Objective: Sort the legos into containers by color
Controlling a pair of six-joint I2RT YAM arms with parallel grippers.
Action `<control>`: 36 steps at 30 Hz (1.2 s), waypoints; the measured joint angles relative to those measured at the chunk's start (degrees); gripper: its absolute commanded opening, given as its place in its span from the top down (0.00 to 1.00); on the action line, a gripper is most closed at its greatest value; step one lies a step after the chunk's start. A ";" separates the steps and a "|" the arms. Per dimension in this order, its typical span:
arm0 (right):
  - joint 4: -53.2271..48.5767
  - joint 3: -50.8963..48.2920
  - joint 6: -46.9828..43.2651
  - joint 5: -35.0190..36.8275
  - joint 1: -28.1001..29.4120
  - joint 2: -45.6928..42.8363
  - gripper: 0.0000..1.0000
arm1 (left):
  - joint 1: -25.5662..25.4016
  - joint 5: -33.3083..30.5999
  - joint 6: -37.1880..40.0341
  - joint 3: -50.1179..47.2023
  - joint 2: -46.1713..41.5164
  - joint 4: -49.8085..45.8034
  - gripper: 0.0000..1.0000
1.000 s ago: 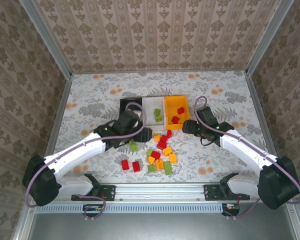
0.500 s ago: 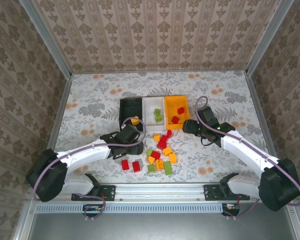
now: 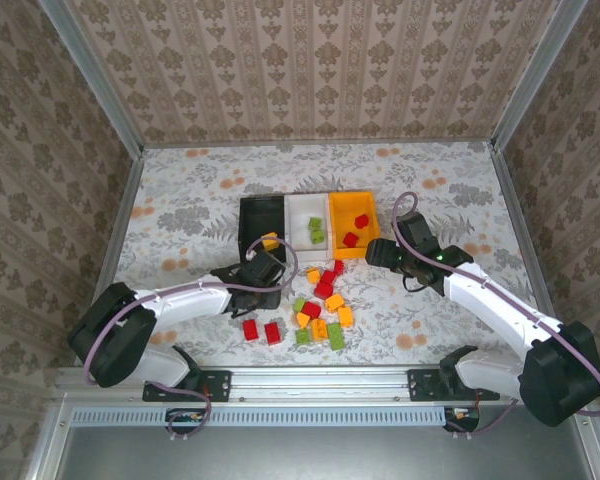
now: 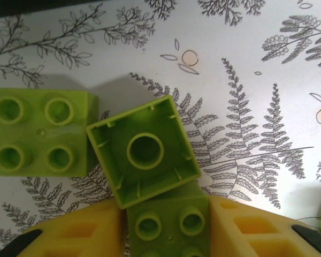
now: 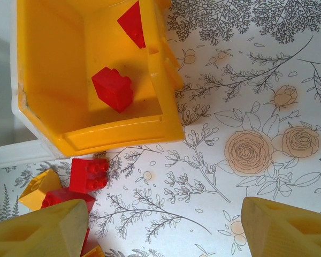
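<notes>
Above the table, bins: black bin [image 3: 252, 212], white bin [image 3: 302, 206] and orange bin [image 3: 348, 198] touch in a row running left to right on the flower-print table [image 3: 180, 200], with patterned walls around.
Loose legos [image 3: 322, 305]: scattered just before the bins, between my arms.
Left gripper [image 3: 265, 272]: low, beside the black bin.
Left wrist, grip: my left gripper [image 4: 166, 217] is closing on a studs-up green lego [image 4: 168, 227]; I cannot tell its long axis.
Crowding: an upturned green lego [image 4: 144, 151], askew, overlaps its far edge; another green lego [image 4: 40, 134] sits studs-up at the left.
Right wrist, jaws: my right gripper [image 5: 160, 225] is spread wide over bare cloth.
Orange bin [image 5: 96, 136]: holds two red legos [image 5: 113, 88]; a red lego [image 5: 89, 174] lies outside it.
</notes>
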 measured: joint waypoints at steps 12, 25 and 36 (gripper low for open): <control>0.02 0.02 -0.20 0.02 -0.04 0.00 0.24 | -0.83 -1.88 -0.61 -0.72 -0.02 0.68 0.69; 0.09 0.00 -0.17 0.17 -0.17 0.00 0.23 | -8.33 -2.25 -2.54 8.04 -11.39 -11.15 0.72; 0.26 0.00 -0.15 0.42 -0.39 0.00 0.23 | 2.82 2.38 7.13 37.64 16.39 -5.75 0.74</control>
